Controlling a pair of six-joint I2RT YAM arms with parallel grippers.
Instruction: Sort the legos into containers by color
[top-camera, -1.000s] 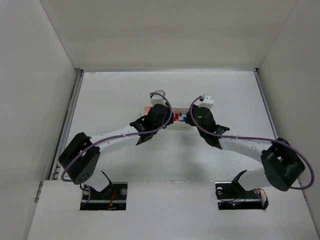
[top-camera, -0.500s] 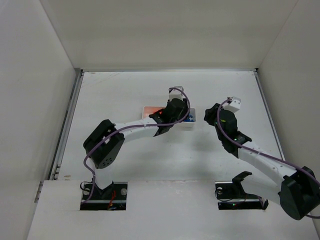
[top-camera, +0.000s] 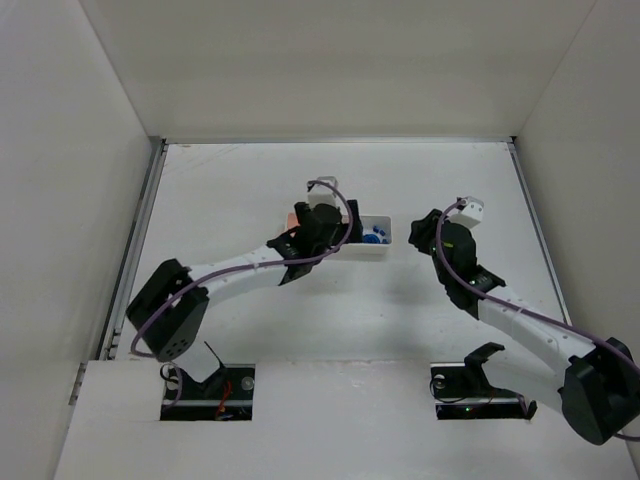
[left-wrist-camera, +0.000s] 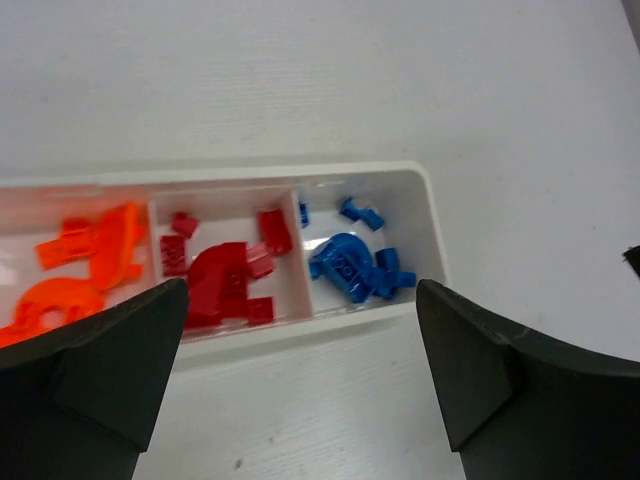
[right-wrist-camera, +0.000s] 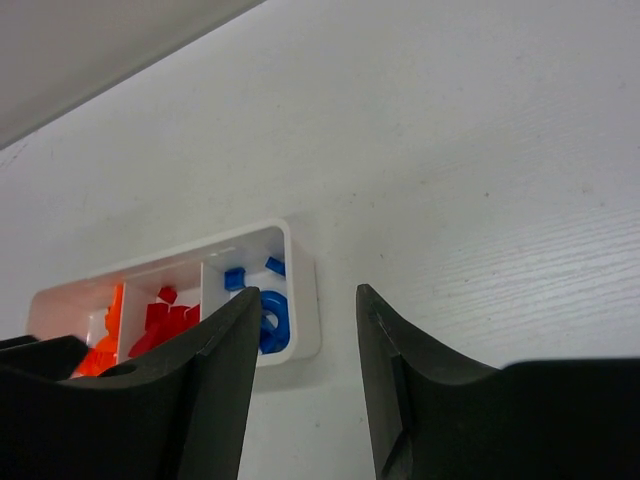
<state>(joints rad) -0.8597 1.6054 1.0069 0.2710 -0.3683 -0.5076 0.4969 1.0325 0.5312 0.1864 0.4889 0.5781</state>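
Left gripper (left-wrist-camera: 300, 380) first: its two dark fingers (left-wrist-camera: 110, 350) are spread wide with nothing between them, and it hangs over the near rim of the white tray (left-wrist-camera: 425, 195). Looking through the gap you get all three compartments. Orange legos (left-wrist-camera: 85, 260) sit in the left one, red legos (left-wrist-camera: 225, 280) in the middle and blue legos (left-wrist-camera: 350, 265) on the right, with a chunky arch piece or two in each (the tiny bricks are hard to count, so I won't try).

Right gripper (right-wrist-camera: 305, 400) is parted too and holds nothing. It hovers over bare table (right-wrist-camera: 480, 200) just off the tray's blue end, near it but not touching.

From above, the tray lies about mid-table and the left arm (top-camera: 240, 270) covers most of it, so only the blue end and a bit of the orange end show. Purple cables (top-camera: 520, 312) run along both arms. The tabletop is white with a faint grain, like painted wood. Plain white walls (top-camera: 60, 150) box it in on the left, right and back, and a metal rail (top-camera: 135, 250) runs down the left edge.
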